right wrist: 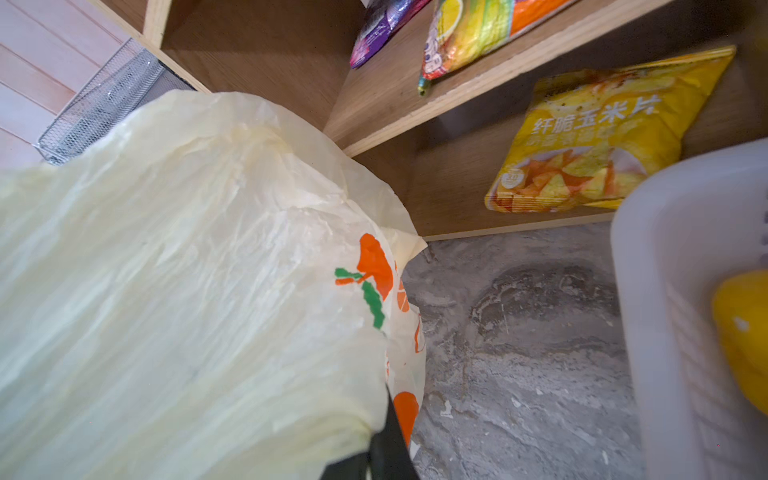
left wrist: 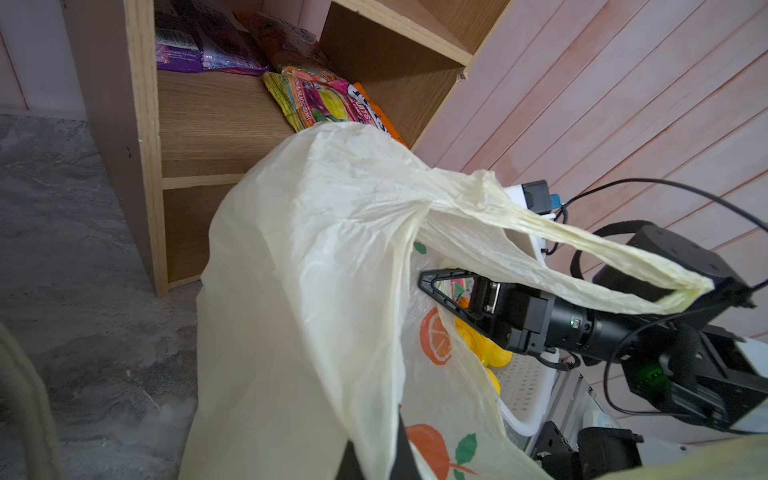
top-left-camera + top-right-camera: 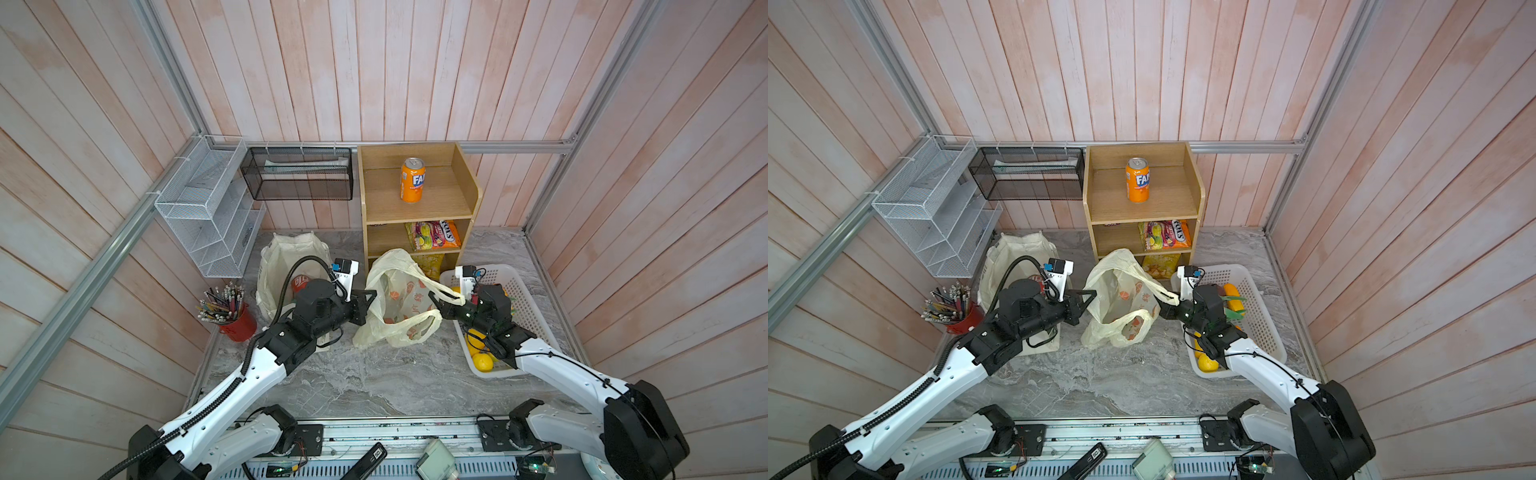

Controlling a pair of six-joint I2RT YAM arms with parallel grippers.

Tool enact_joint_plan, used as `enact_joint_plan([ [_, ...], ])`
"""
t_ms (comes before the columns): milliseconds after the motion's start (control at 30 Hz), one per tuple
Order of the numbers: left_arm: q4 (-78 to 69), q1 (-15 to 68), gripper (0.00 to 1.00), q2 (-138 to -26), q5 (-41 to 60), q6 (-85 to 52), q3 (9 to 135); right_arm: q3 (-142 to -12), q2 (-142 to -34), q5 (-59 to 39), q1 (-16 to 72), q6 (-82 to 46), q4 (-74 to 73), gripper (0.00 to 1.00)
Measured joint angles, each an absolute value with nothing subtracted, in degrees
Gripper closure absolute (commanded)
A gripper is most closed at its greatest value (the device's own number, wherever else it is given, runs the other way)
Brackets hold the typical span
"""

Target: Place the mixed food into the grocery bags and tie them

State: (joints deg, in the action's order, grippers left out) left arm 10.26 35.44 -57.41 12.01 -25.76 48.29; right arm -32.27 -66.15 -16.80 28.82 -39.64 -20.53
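Note:
The pale-yellow plastic bag [image 3: 395,299] [image 3: 1117,291] printed with orange fruits stands slumped mid-table. My left gripper [image 3: 368,296] [image 2: 376,453] is shut on its left rim film [image 2: 311,249]. My right gripper [image 3: 436,302] [image 1: 376,453] is shut against the bag's right side [image 1: 187,270]. One handle loop [image 2: 623,257] lies draped over that gripper. The cream cloth tote [image 3: 286,253] stands behind my left arm, and a red cola can [image 3: 301,282] shows inside it. Yellow toy fruits [image 3: 482,361] lie in the white basket [image 3: 536,316] under my right arm.
A wooden shelf [image 3: 415,208] behind the bag holds a Fanta can [image 3: 412,179], a multicoloured candy packet [image 3: 432,235] and a yellow chip bag [image 1: 590,141]. A red pencil cup [image 3: 237,320] stands at the left. Wire racks [image 3: 208,208] hang on the wall.

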Motion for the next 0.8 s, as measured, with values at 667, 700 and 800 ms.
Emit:
enact_joint_plan([
  [667,10.74,35.42,1.0,-57.52,11.92,-27.31,47.81,-42.09,-51.33,-17.91,20.43,-37.93,8.69,0.35],
  [700,10.72,35.42,1.0,-57.52,11.94,-27.31,47.77,-42.02,-50.46,-17.26,19.59,-37.69,10.55,0.34],
  [800,10.68,35.42,1.0,-57.52,11.99,-27.29,47.77,-40.66,-48.27,-13.89,17.15,-37.43,16.27,0.32],
])
